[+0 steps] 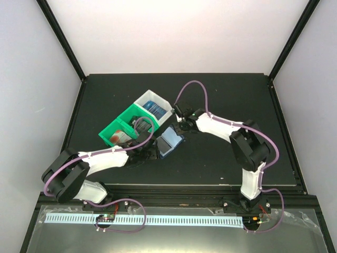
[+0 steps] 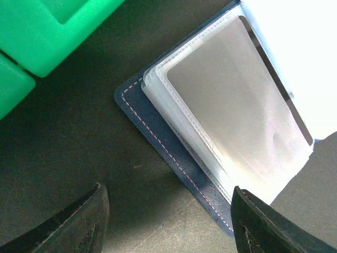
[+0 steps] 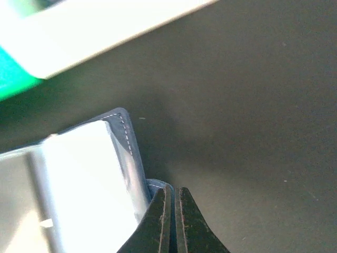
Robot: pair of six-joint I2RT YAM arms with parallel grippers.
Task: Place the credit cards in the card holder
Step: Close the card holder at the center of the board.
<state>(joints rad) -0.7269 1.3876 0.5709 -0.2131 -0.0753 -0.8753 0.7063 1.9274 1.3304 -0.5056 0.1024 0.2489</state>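
Right tool (image 3: 174,191) tight on card holder (image 3: 129,150), bin (image 3: 105,26) alongside

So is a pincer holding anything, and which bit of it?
The right pincer is shut on the card holder, pinching the small blue flap at its edge. The left pincer is open, holding nothing.

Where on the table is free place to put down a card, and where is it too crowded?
Bare table lies along the far edge and at the far right. Crowded beside the bin, around the card holder, between left gripper and right gripper.
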